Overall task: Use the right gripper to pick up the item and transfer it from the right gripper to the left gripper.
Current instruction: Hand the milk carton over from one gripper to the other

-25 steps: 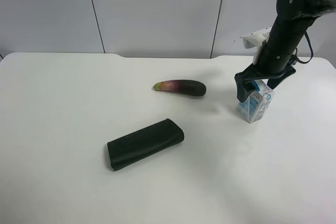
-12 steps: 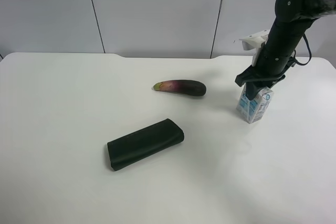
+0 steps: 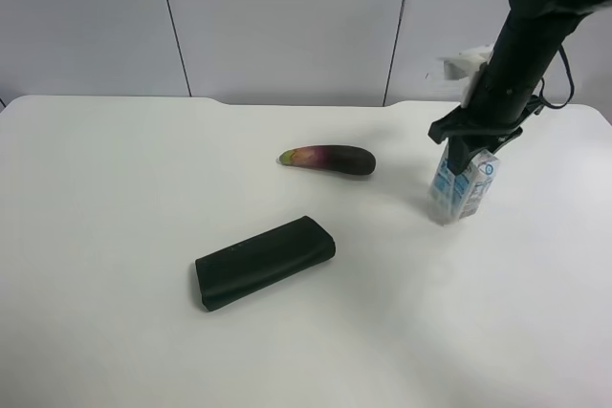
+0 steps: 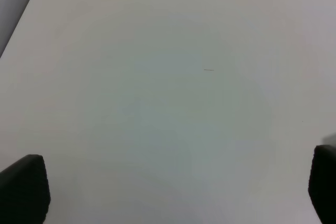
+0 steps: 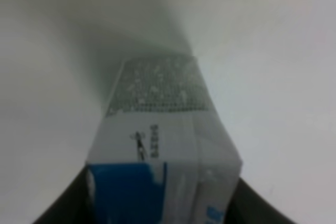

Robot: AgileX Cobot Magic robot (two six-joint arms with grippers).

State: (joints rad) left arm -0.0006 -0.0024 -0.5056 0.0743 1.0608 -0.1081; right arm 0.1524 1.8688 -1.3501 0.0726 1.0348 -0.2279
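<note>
The item, a white-and-blue drink carton (image 3: 463,186), is at the right of the table, its lower end blurred. The right gripper (image 3: 470,146), on the thick black arm with the white bracket (image 3: 463,66), is shut on the carton's top from above. In the right wrist view the carton (image 5: 160,140) fills the middle, with a dark finger on each side of it (image 5: 65,211). The left gripper (image 4: 173,187) is open and empty over bare white table; only its two black fingertips (image 4: 23,187) show. It is out of the exterior high view.
A dark purple eggplant (image 3: 328,160) lies at the table's middle, left of the carton. A long black case (image 3: 265,261) lies nearer the front. The white table (image 3: 115,198) ends at a grey panelled wall behind.
The right gripper's fingers, apart around the carton's top a second ago, have shut on it. The arm has risen a little and the carton now looks blurred and shifted slightly.
</note>
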